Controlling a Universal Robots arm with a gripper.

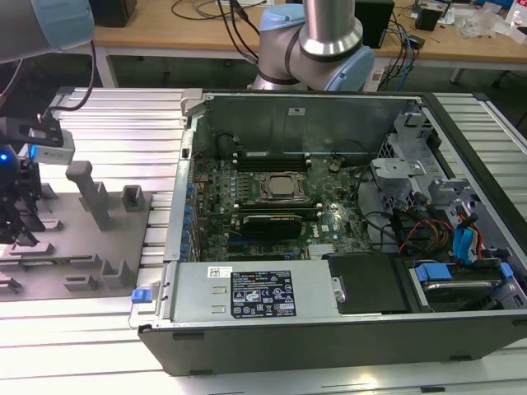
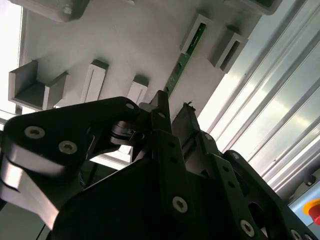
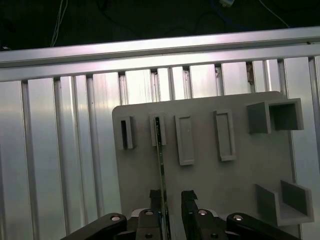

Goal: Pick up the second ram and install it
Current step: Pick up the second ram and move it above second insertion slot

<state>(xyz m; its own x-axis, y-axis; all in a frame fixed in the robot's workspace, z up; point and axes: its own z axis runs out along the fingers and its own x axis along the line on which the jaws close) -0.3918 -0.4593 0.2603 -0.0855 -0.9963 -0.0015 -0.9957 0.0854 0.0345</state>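
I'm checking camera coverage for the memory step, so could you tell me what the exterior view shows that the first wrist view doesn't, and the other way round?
Exterior view: the open computer case with its motherboard and CPU socket.
First wrist view: the second ram standing on edge in a tray holder, its near end between the fingers of the open hand, close to one of them.
Shared: the grey tray and the ribbed aluminium table.
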